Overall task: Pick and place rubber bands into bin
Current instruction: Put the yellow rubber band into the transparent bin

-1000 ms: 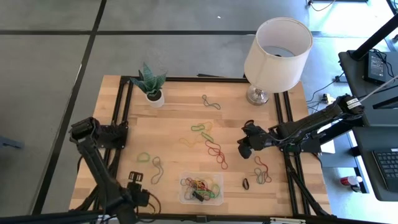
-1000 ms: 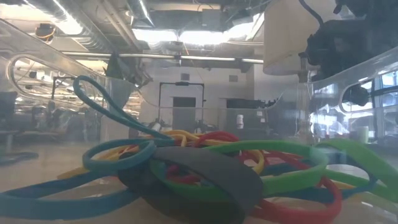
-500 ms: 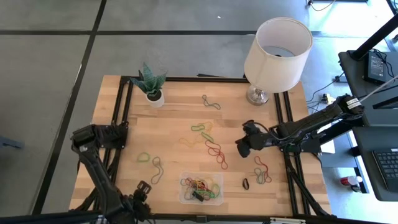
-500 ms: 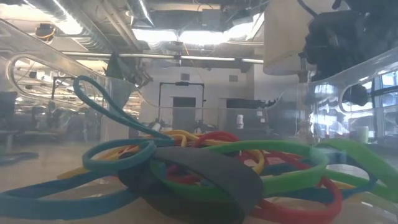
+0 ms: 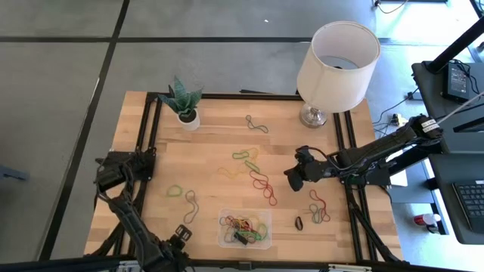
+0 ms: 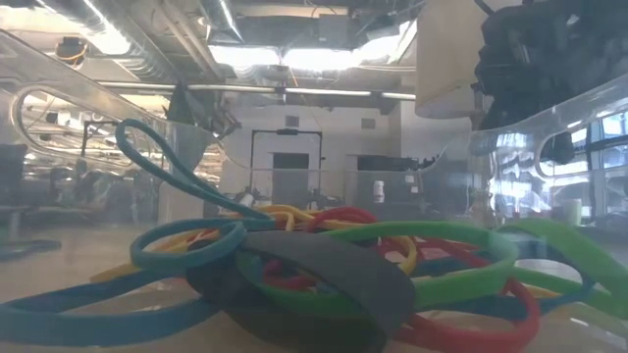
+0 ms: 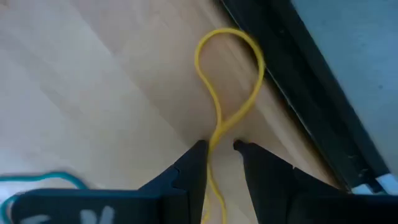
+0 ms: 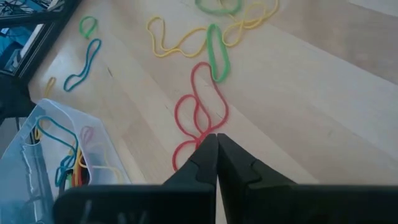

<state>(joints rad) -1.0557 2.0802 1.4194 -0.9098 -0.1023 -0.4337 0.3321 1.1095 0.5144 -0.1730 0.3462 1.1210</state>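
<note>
My left gripper [image 5: 180, 237] points down at the table's near left edge. Its open fingers stand on either side of a yellow rubber band [image 7: 227, 81] that lies flat on the wood beside the black rail. My right gripper [image 5: 292, 181] is shut and hovers at the right of the table's middle, over a red band [image 8: 198, 118], touching nothing. The clear bin [image 5: 243, 229] stands near the front edge with several bands heaped inside [image 6: 324, 265]. More loose rubber bands [image 5: 249, 162] lie over the table's middle. My left gripper comes from above, pointing down. Its fingertips [image 7: 200, 148] stand left and right of the yellow band's narrow crossed waist [image 7: 219, 132]. Whether they touch it, I cannot tell. The band lies flat on the table, its loop beyond the fingers.
A white lamp [image 5: 336, 57] stands at the far right and a small potted plant [image 5: 183, 104] at the far left. Black frame rails [image 5: 150, 143] run along both sides. Green and tan bands [image 5: 184, 198] lie left of the bin, red ones [image 5: 318, 205] to its right.
My left gripper has sunk toward the table at the near left edge, drifting a little toward the bin, and has rolled about its own axis. My right gripper has tipped slightly where it hovers. No band has moved.
</note>
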